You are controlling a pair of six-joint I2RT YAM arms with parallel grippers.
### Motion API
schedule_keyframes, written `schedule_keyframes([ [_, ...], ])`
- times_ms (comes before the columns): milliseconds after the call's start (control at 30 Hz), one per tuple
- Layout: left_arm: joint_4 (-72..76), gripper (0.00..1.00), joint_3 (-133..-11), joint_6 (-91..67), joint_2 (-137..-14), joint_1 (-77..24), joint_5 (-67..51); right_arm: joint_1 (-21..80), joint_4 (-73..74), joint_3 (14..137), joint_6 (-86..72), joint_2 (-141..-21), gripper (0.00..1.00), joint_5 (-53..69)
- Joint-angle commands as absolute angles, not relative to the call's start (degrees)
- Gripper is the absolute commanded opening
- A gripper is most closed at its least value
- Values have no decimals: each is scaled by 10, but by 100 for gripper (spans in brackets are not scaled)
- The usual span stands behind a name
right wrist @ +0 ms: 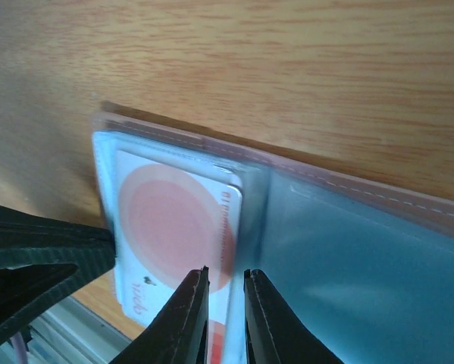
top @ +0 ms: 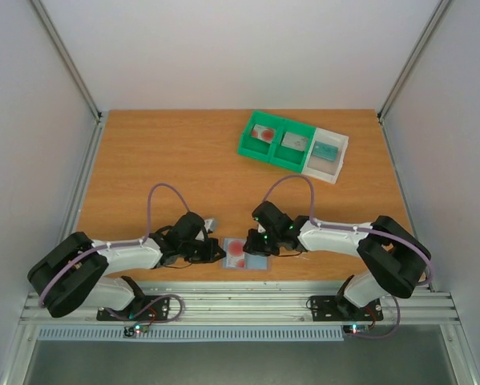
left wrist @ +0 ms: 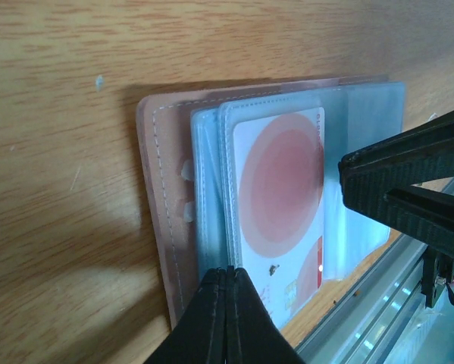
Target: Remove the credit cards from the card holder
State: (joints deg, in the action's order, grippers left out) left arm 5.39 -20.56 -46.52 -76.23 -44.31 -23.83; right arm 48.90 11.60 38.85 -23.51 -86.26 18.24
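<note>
Wood-grain bench [top: 167, 160], boxed in w/ plain white walls [top: 248, 48] at back & both sides. Metal posts [top: 67, 60] run up the corners; slotted alu rail [top: 248, 301] along near edge. Light even, soft.

The left arm [top: 131, 255] and right arm [top: 336, 237] reached inward, wrists low. The left gripper [left wrist: 228, 277] had its fingers pressed flat together. Just opposite its tips, the right gripper [right wrist: 227, 277] showed a narrow gap.

White-and-black arms [top: 131, 255], looping purple cables [top: 166, 188], matte black hands [left wrist: 225, 273].
</note>
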Motion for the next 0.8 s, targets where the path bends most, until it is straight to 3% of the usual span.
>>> schedule_keyframes([
  [0, 78, 0, -196, -457, -764, -442, -234, 497, 87, 367, -254, -862, 16, 163],
  [233, 83, 1, -192, -461, -774, -441, -235, 498, 32, 342, -273, -873, 16, 177],
  [767, 85, 0, -198, -461, -789, -441, -244, 498, -62, 312, -272, -887, 1, 211],
])
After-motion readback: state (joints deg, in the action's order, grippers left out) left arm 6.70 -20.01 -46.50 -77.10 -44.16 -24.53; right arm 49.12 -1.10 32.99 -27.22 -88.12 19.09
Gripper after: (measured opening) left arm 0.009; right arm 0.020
